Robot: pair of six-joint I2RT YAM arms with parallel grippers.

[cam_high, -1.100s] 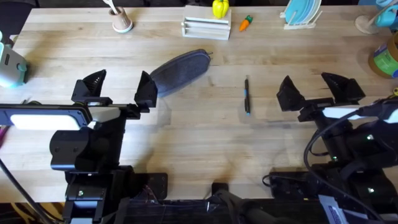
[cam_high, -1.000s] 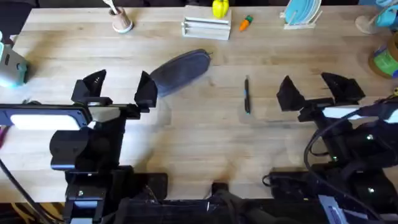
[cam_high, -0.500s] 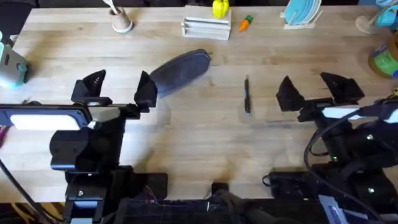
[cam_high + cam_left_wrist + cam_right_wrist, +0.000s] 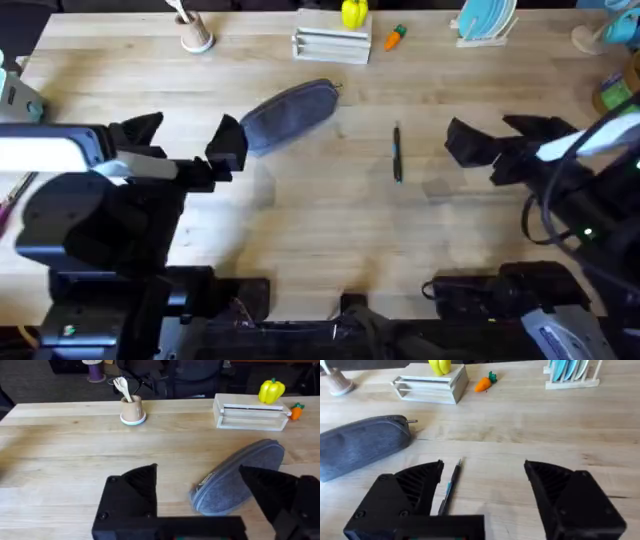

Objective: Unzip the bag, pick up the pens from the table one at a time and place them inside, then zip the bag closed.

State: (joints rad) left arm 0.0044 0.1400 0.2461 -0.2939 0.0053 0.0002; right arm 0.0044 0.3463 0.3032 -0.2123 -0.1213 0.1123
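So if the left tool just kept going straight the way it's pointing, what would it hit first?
Most likely nothing close by. The left tool is open, and in its wrist view the grey pouch lies ahead to the right, partly behind the right finger and below its line, on the table. Depth is hard to judge, but it should pass over the pouch.

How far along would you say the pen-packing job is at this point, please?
Nothing looks done yet: the bag lies closed on the table, and the pen still lies on the wood beside it. Both the left gripper and right gripper are open and empty. Unzipping, loading and zipping all remain.
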